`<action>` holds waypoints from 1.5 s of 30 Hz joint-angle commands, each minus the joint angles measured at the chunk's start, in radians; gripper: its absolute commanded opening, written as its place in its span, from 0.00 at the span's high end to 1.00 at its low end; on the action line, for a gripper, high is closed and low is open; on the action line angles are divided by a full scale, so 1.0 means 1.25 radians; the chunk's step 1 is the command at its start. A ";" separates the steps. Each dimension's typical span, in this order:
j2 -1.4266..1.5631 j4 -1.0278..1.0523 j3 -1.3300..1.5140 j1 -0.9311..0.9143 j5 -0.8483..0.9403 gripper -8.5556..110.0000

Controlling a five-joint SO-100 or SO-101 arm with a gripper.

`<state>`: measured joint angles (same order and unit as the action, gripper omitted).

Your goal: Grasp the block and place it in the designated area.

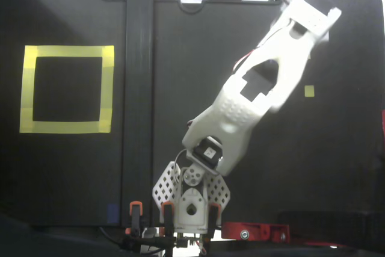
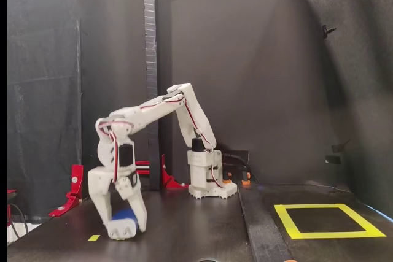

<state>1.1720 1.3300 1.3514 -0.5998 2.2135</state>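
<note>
Fingers [image 2: 109,218] grip block [image 2: 124,215], seemingly lifted; designated area [image 2: 328,221] empty.

Light: dim room, black surfaces swallowing detail
Glare: white arm [image 1: 252,100] blowing out
Sharpness: both fixed views looking soft, grainy
Shadows: dark corners crowding in, low view

A black tabletop [image 1: 66,167] is seen from above in a fixed view, split by a raised black strip [image 1: 139,88] running top to bottom. A tiny yellow square marker [image 1: 309,91] sits toward the right. Orange clamps [image 1: 136,212] and a red bracket [image 1: 255,231] are spotted along the bottom edge. A dark curtain backdrop [image 2: 264,59] is shown in a fixed view.
</note>
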 commanded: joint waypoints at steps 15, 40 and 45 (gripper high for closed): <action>0.318 0.201 -0.038 0.052 -0.053 0.76; 0.310 0.210 -0.018 0.297 -0.328 0.76; 0.298 0.194 0.001 0.415 -0.441 0.76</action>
<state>1.5355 1.5861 1.3530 -0.1427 1.7027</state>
